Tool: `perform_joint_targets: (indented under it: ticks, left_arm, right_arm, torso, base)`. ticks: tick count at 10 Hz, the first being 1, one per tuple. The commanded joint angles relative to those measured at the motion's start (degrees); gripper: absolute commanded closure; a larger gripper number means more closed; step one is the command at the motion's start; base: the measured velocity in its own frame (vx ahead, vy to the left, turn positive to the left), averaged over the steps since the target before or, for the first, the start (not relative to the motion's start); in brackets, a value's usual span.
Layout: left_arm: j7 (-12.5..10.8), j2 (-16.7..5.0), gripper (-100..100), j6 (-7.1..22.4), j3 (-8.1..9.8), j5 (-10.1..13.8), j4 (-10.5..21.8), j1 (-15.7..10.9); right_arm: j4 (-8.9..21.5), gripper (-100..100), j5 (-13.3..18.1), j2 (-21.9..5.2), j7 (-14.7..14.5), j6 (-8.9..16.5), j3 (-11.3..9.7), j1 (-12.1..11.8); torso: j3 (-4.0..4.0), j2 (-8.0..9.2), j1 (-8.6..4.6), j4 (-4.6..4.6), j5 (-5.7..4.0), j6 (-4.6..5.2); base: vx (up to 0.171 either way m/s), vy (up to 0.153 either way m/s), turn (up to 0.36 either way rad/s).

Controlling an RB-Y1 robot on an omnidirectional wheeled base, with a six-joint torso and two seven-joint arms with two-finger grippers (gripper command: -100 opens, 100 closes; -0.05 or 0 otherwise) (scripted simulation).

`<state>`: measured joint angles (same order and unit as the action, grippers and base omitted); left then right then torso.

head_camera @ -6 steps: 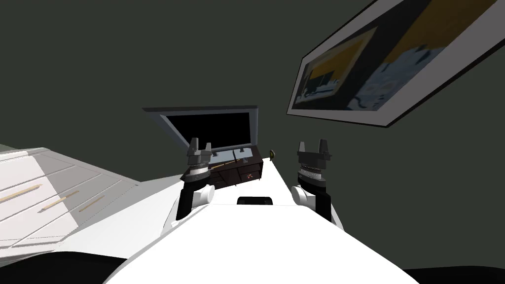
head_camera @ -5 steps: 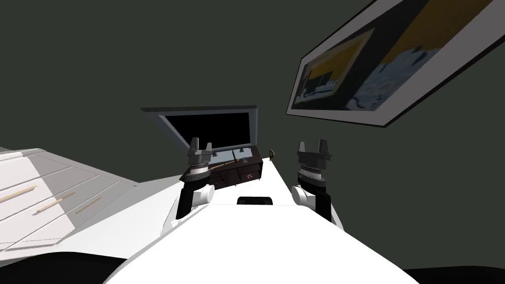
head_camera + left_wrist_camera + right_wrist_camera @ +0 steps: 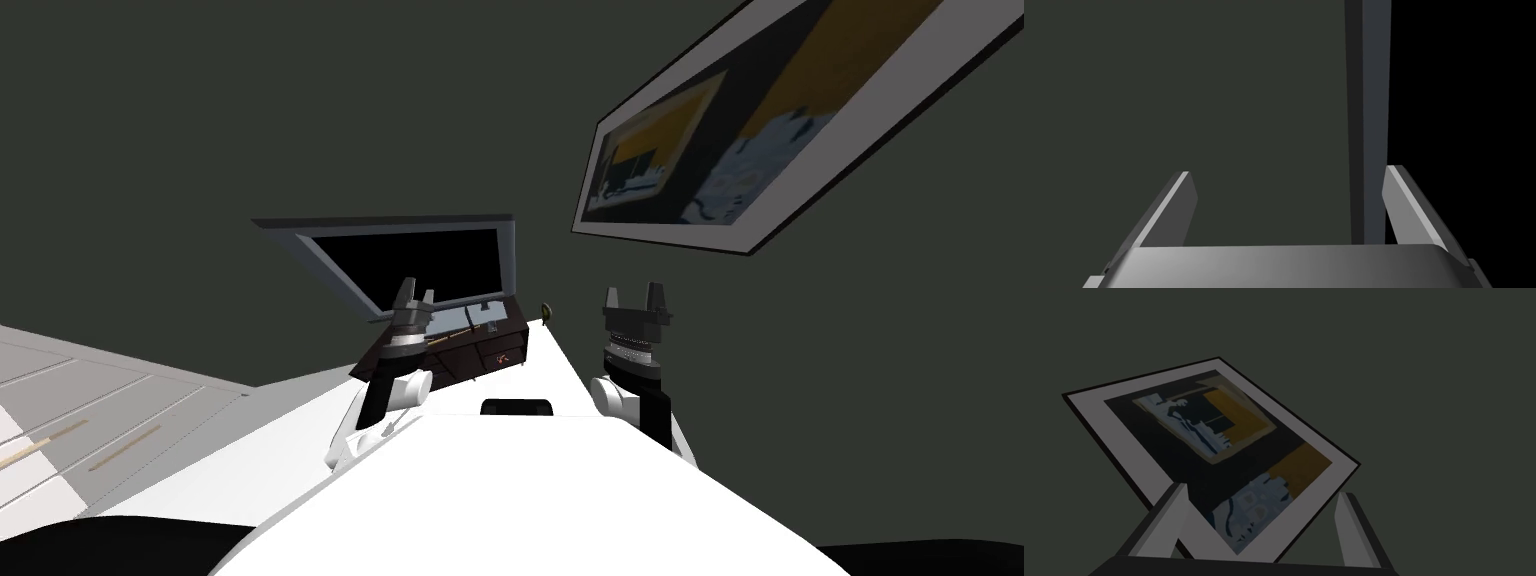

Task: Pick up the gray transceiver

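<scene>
A low dark cabinet (image 3: 470, 350) with drawers stands far ahead against the wall, under a window. Small grey things (image 3: 482, 318) and a thin tan stick lie on its top; I cannot tell which of them is the transceiver. My left gripper (image 3: 415, 295) is raised in front of the cabinet's left part, well short of it, and its fingers (image 3: 1174, 200) stand open and empty. My right gripper (image 3: 632, 292) is held up to the right of the cabinet. It is also open, with nothing between its fingers (image 3: 1174, 508).
A window frame (image 3: 510, 255) around a black area hangs above the cabinet. A white drawer unit (image 3: 70, 410) lies at the left edge. A framed picture (image 3: 760, 130) hangs on the dark wall at the right. A small greenish thing (image 3: 546, 312) sits by the cabinet's right end.
The whole head view has shifted: the drawer unit slid further left and down, the window and picture edged left. My left gripper leans slightly to the right. The right arm is unchanged.
</scene>
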<state>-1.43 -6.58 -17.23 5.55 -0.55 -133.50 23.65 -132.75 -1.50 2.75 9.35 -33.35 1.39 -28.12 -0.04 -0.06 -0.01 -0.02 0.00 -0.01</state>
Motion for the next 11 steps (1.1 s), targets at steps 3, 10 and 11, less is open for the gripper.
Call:
perform_joint_targets:
  ticks: [3,10,11]
  left_arm:
    - [1.32,-2.26,-100,4.85,1.19,1.36,1.72,-2.34]
    - [4.82,-5.34,-100,15.10,3.20,4.28,6.51,-7.81]
    - [4.82,-5.34,-100,15.59,3.20,4.28,6.51,-7.81]
  right_arm:
    - [0.00,0,0.00,0.00,0.00,0.00,0.00,0.00]
    - [0.00,0,0.00,0.00,0.00,0.00,0.00,0.00]
    - [0.00,0,0.00,0.00,0.00,0.00,0.00,0.00]
  torso:
    - [-0.02,-0.03,-0.01,-0.01,0.00,0.03]
    - [-0.01,-0.01,0.01,0.00,0.00,-0.01]
    - [-0.01,-0.02,0.00,-0.01,0.00,0.02]
  base:
    - [0.018,-0.006,-0.122]
    - [0.017,-0.003,-0.117]
    - [0.017,0.003,-0.091]
